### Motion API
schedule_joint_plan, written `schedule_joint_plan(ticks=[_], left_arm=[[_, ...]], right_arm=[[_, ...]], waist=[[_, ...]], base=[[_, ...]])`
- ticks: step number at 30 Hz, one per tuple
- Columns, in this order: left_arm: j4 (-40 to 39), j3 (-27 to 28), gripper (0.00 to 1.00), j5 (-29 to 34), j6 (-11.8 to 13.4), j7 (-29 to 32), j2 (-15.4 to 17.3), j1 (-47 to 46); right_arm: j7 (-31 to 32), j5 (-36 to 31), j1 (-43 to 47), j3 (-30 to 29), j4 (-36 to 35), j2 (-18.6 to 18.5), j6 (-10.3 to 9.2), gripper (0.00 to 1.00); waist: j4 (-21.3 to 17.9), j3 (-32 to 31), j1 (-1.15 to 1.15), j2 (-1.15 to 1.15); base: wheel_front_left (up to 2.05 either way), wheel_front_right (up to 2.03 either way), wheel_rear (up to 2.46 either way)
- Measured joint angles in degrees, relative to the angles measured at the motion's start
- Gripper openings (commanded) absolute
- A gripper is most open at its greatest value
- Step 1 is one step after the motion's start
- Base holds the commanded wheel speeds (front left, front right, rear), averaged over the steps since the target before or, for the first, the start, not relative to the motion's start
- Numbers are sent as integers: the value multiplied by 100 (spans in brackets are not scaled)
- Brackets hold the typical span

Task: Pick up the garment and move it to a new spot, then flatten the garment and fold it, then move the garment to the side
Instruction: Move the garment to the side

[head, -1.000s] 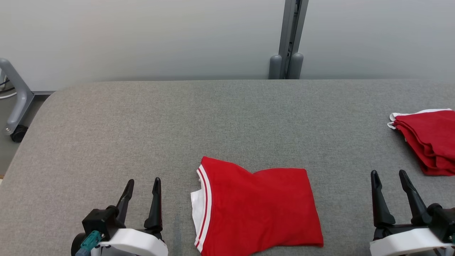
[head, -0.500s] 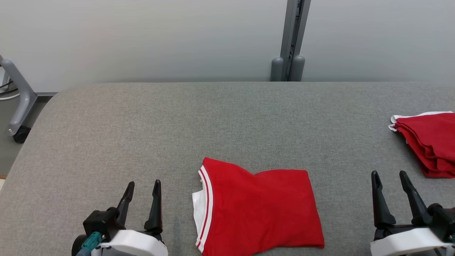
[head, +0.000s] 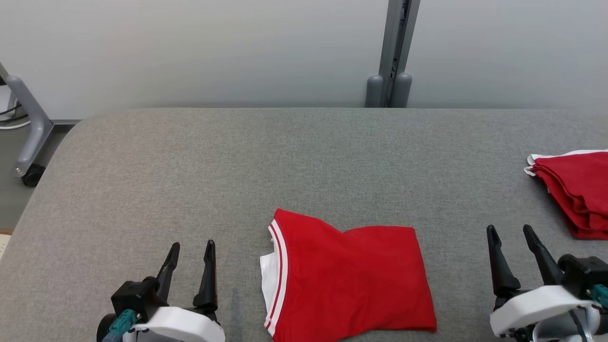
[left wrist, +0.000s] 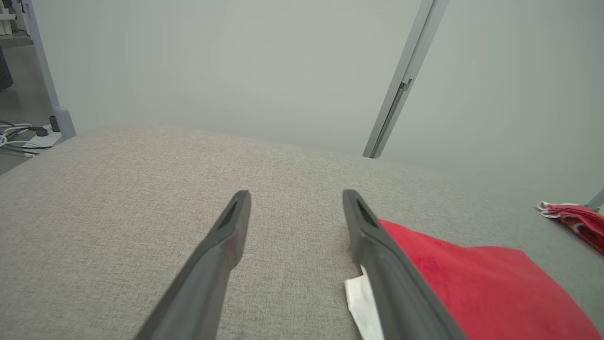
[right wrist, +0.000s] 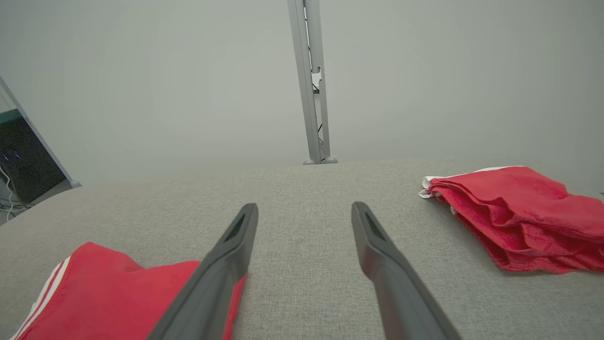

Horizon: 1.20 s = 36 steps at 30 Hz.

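A folded red, white-trimmed garment (head: 349,280) lies between the left tool (head: 192,243) and right tool (head: 509,229), both apart, with a red cloth stack (head: 577,190) at the right of the grey fabric counter (head: 237,166).

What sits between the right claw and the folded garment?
Nothing but bare grey table surface, seen in the head view: the right claw and the folded garment lie apart.

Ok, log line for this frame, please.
stage: folded, not yet moved aside | garment: flat on table | left gripper: open, empty | right gripper: open, empty | red pile: right edge
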Motion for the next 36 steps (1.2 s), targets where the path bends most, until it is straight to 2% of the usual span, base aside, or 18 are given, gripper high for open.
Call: schedule_joint_plan(ticks=[5,8,12,20,30,31,32,33,35,36], left_arm=[[23,-18,100,19,-46,1,-47,-13],[47,-13,100,29,-67,0,-80,-41],[73,-1,100,51,-99,0,-134,-54],[107,54,100,108,-158,0,-194,-118],[157,130,100,191,-226,0,-250,-141],[157,130,100,191,-226,0,-250,-141],[156,140,100,203,-227,0,-257,-141],[157,153,100,204,-242,0,-266,-141],[157,179,100,218,-243,0,-277,-141],[158,192,100,219,-243,0,-282,-141]], right_arm=[[1128,88,-239,276,316,-54,0,100],[1842,480,-347,617,493,-266,0,100],[2439,1072,-419,983,634,-579,0,100],[2931,1914,-795,1357,1058,-950,0,100],[3119,2594,-1286,1811,1716,-1084,0,100],[3119,2594,-1286,1811,1716,-1084,0,96],[3138,2646,-1323,1862,1759,-1091,0,63],[3144,2679,-1356,1933,1797,-1113,0,47],[3156,2747,-1423,2041,1851,-1151,0,31],[3134,2758,-1450,2112,1863,-1165,0,0]], waist=[[113,40,0,0],[205,81,0,0],[332,142,0,0],[543,314,0,0],[753,471,0,0],[753,471,0,0],[762,480,0,0],[767,488,0,0],[760,502,0,0],[752,509,0,0]], base=[[0,0,0],[0,0,0],[0,0,0],[0,0,0],[0,0,0],[0,0,0],[0,0,0],[0,0,0],[0,0,0],[0,0,0]])
